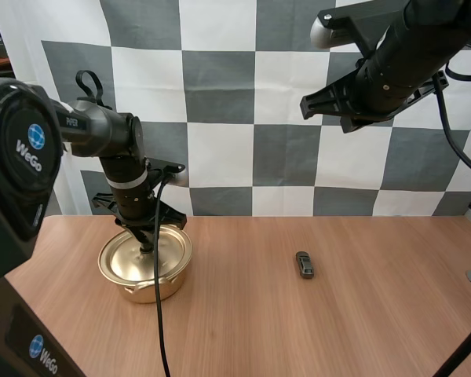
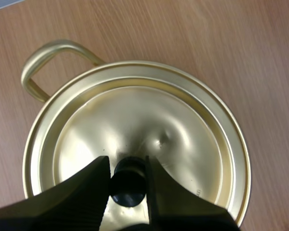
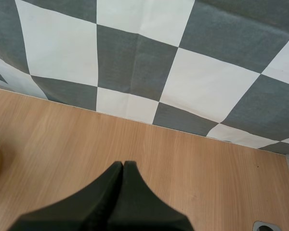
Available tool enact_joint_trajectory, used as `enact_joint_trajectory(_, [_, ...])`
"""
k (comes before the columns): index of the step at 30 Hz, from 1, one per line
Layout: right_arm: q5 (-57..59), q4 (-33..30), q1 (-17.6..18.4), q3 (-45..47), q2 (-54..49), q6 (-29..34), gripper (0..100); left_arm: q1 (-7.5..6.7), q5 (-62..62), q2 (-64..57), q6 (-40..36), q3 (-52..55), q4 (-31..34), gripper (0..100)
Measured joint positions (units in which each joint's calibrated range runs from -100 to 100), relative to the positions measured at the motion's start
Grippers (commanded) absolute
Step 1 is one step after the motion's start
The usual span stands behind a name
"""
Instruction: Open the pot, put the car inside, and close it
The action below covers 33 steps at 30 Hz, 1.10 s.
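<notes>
The left end effector (image 2: 127, 164) was clamped on the black knob (image 2: 128, 186) in the middle of the lid (image 2: 149, 120), one finger pressed against each side. The lid sat flat on the gold pot (image 1: 153, 289) at the left of the surface (image 1: 314, 338). The car (image 1: 304, 265) lay on the bare surface to the right, well apart from the pot. The right end effector (image 3: 124, 167) hung high above the surface with its fingers together, holding nothing.

The main risk, as I judged it, lay in the lift. The knob was small and round and was held near the fingertips, so a tilted or hurried pull could let it slip out and drop the lid back onto the pot. If the lid sat tight in the rim, the light pot might rise with it or skid, since nothing braced its handle (image 2: 45, 60). A dent beside the knob hinted at thin metal that could flex. Setting the lid down near the car could knock the car away.
</notes>
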Motion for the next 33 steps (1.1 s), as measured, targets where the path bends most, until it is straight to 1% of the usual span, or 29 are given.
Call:
enact_joint_trajectory(8, [0.0,0.0,0.0,0.0,0.0,0.0,0,0.00,0.5,-0.5,0.0,-0.6,0.0,39])
enact_joint_trajectory(17, [0.0,0.0,0.0,0.0,0.0,0.0,0,0.00,11.8,-5.7,0.1,-10.5,0.0,38])
enact_joint_trajectory(20, [0.0,-0.5,0.0,0.0,0.0,0.0,0,0.00,16.4,-8.1,0.1,-14.1,0.0,34])
enact_joint_trajectory(23, [0.0,-0.4,0.0,0.0,0.0,0.0,0,0.00,20.6,-11.6,0.1,-17.9,0.0,28])
enact_joint_trajectory(27, [0.0,0.0,0.0,0.0,1.3,0.0,0,0.00,20.6,-17.2,0.1,-20.4,-0.3,22])
enact_joint_trajectory(33, [0.0,0.0,0.0,1.8,7.8,0.0,0,0.00,20.6,-26.9,0.1,-20.5,-3.8,17])
